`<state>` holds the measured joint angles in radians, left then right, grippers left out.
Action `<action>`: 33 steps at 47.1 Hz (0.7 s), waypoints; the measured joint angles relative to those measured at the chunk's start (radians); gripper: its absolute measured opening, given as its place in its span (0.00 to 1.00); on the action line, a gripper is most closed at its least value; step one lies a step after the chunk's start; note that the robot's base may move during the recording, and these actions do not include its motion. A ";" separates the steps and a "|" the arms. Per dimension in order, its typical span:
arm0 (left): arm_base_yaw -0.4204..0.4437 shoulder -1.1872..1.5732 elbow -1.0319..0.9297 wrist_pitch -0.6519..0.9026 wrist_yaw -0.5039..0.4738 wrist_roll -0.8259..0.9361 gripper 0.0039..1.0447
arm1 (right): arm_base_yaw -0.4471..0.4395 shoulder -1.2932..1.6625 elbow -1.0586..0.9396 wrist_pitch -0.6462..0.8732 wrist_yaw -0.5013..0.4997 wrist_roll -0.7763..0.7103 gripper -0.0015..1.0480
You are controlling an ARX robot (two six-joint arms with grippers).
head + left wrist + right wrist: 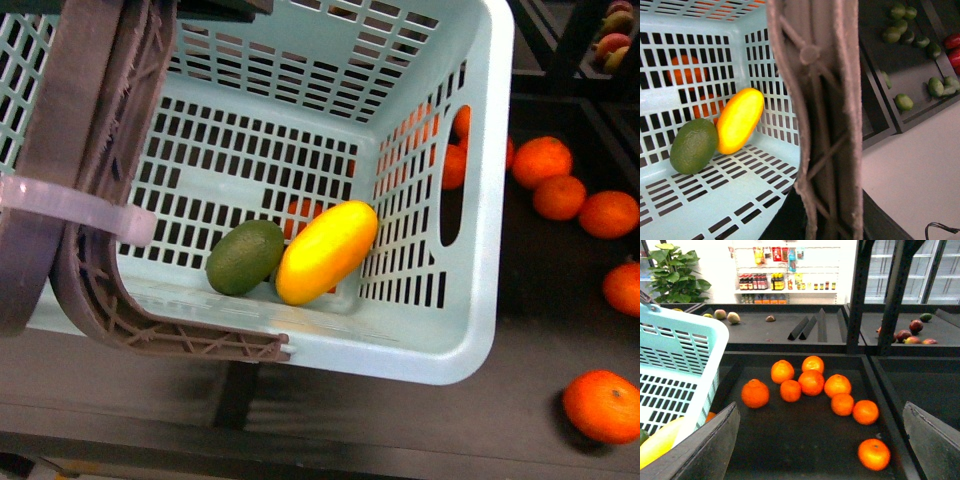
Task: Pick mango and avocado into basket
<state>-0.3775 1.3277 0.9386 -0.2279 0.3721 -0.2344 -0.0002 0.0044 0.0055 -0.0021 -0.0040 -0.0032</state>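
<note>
Mango [326,251] and avocado [245,257] lie touching on the slotted floor of the teal basket [440,340], mango against a side wall; brown handle [85,160] crosses the foreground; oranges [811,382] lie outside; right gripper [820,440] jaws spread apart, empty; left gripper closed around the handle.

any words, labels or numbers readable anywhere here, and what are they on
None can be read.
The bottles and jars on the far white shelf carry labels, too small and blurred to read.
The hanging packets above them show colours only, no legible text.
The basket, mango, avocado and oranges show no print, sticker or number.
</note>
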 joint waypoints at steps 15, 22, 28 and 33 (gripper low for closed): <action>0.000 0.000 0.000 0.000 0.007 0.000 0.07 | 0.000 0.000 0.000 0.000 -0.001 0.000 0.93; 0.000 0.000 0.000 0.000 0.003 -0.002 0.07 | 0.000 0.000 0.000 0.000 -0.001 0.000 0.93; 0.000 0.000 0.000 0.000 -0.003 0.001 0.07 | 0.000 0.000 0.000 -0.001 -0.002 0.000 0.93; 0.016 0.000 0.000 0.000 -0.018 -0.006 0.07 | -0.001 0.000 0.000 0.000 -0.007 0.000 0.93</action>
<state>-0.3618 1.3281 0.9386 -0.2279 0.3542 -0.2409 -0.0013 0.0044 0.0055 -0.0021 -0.0113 -0.0036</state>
